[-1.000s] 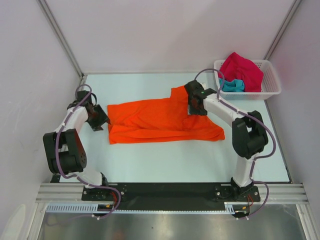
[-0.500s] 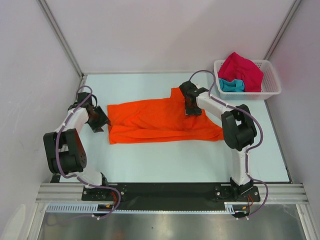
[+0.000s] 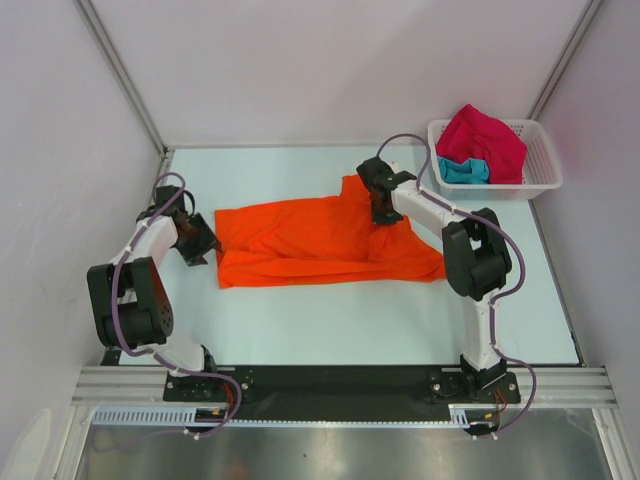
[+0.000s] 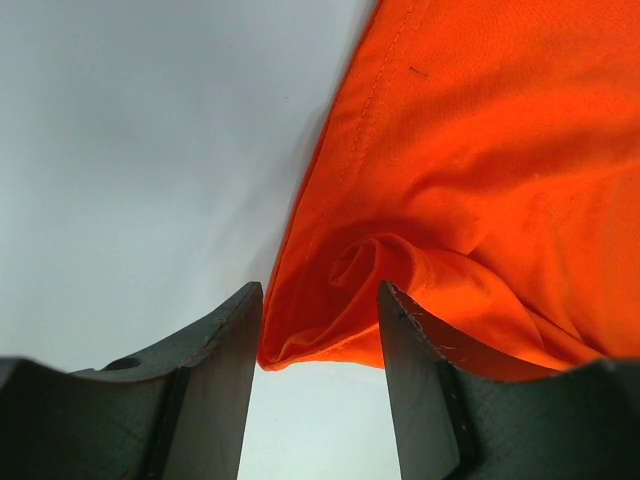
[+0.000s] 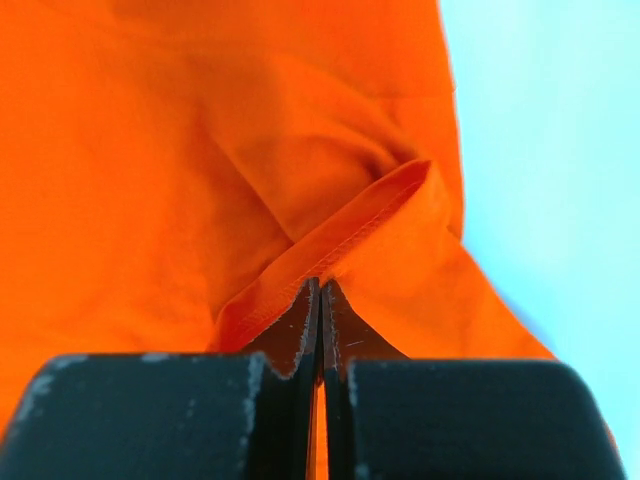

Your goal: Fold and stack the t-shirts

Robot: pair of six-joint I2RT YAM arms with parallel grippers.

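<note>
The bright orange t-shirt [image 3: 300, 240] lies spread across the middle of the table, wrinkled. My right gripper [image 3: 381, 214] is down on its upper right part, by the sleeve. In the right wrist view the gripper [image 5: 321, 290] is shut, pinching orange cloth just below a stitched hem [image 5: 350, 235]. My left gripper [image 3: 208, 243] sits at the shirt's left edge. It stands open [image 4: 320, 330], with a folded corner of the orange t-shirt [image 4: 480, 180] just beyond its tips and bare table between the fingers. A crimson-pink t-shirt [image 3: 485, 140] and a teal one [image 3: 462, 170] lie bunched in the basket.
The white lattice basket [image 3: 545, 165] stands at the back right corner of the table. Grey walls close in on the left, back and right. A black rail with both arm bases runs along the near edge.
My right gripper moved a little left and back along the shirt's upper right part and shut on the cloth. The left arm has not moved.
</note>
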